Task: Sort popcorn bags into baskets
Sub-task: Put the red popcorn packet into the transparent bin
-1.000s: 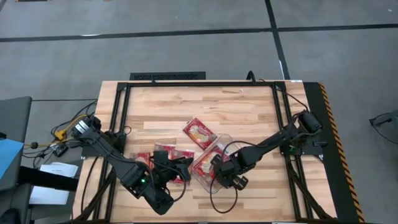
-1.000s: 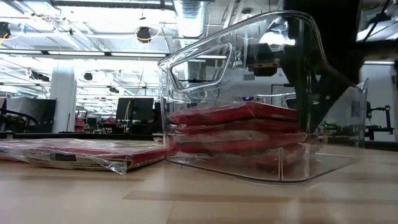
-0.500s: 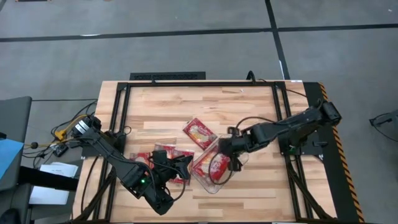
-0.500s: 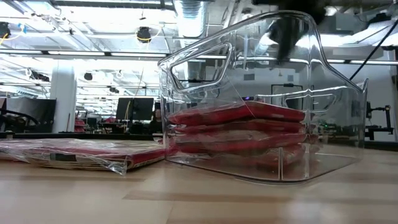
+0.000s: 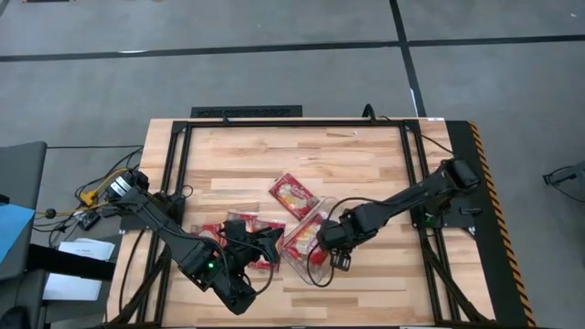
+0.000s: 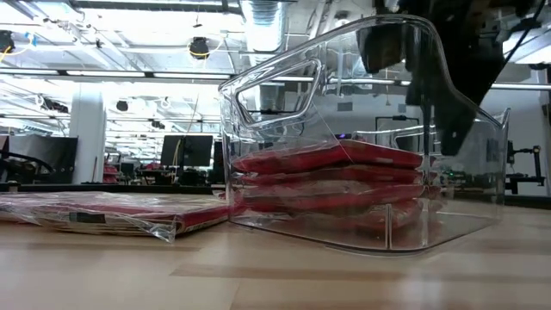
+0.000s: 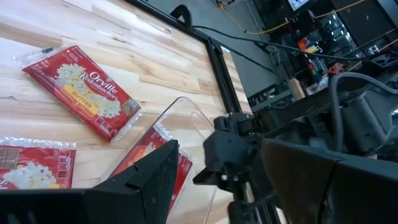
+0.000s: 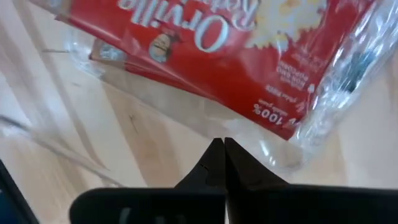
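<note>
Clear, colourless plastic rectangular tub with rounded corners (image 5: 309,239) sits near the middle of the pale butcher-block wooden table (image 5: 366,164), angled to the table's edges. Inside it, flat glossy red popcorn packets (image 6: 331,181) lie stacked, at least three layers seen side-on through the wall in the low view. Right gripper (image 5: 334,245) is down at the tub's corner on the right arm's side, fingers (image 8: 217,163) pinched together with nothing between them; in its wrist view the tips meet just short of a red packet with white lettering (image 8: 249,56) lying behind the clear plastic. One loose red packet with pale oval picture (image 5: 292,194) lies flat just beyond the tub, toward the table's far edge, apart from both grippers. More red packets (image 5: 242,233) lie on the left arm's side of the tub, partly under the left arm. Left gripper (image 5: 265,245) hovers over these, beside the tub; jaws stand apart, holding nothing that shows.
</note>
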### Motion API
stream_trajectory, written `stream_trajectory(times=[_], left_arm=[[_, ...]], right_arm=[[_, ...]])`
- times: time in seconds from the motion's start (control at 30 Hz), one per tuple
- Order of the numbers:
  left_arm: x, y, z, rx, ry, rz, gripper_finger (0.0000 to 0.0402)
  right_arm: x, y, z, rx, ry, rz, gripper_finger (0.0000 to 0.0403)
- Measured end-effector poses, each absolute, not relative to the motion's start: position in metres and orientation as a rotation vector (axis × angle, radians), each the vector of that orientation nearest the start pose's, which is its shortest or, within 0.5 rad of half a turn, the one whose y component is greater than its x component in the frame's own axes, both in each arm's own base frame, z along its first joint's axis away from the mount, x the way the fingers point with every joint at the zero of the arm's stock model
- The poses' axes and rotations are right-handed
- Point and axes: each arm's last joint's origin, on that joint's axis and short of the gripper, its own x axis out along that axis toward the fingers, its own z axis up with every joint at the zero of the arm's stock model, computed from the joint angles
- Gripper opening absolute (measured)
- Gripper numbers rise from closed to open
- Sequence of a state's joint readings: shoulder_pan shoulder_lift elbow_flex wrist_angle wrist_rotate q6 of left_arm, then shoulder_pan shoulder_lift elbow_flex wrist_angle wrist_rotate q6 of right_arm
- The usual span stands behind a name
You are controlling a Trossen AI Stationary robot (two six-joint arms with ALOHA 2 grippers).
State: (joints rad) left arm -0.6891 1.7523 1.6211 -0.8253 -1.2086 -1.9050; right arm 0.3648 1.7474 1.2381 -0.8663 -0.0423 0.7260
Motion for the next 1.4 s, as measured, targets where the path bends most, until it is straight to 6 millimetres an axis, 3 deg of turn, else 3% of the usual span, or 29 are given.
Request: stream_trajectory(times=[0.4,0.7,1.03,1.4], left_arm=[[0.298,-0.21,0.327,-1.012,-0.057,0.749,0.0219],[0.301,-0.206,0.327,-1.007,-0.067,0.764,0.0219],[0.308,-0.196,0.325,-0.963,-0.064,0.792,0.0219],[0.311,-0.193,0.324,-0.976,-0.011,0.789,0.0219]], right_arm=[[0.318,0.126,0.176,0.467,1.488,-0.209,0.001],[0.327,0.12,0.151,0.497,1.534,-0.252,0.0007],[0.33,0.116,0.184,0.424,1.516,-0.287,0.0008],[0.333,0.122,0.172,0.473,1.561,-0.275,0.0009]])
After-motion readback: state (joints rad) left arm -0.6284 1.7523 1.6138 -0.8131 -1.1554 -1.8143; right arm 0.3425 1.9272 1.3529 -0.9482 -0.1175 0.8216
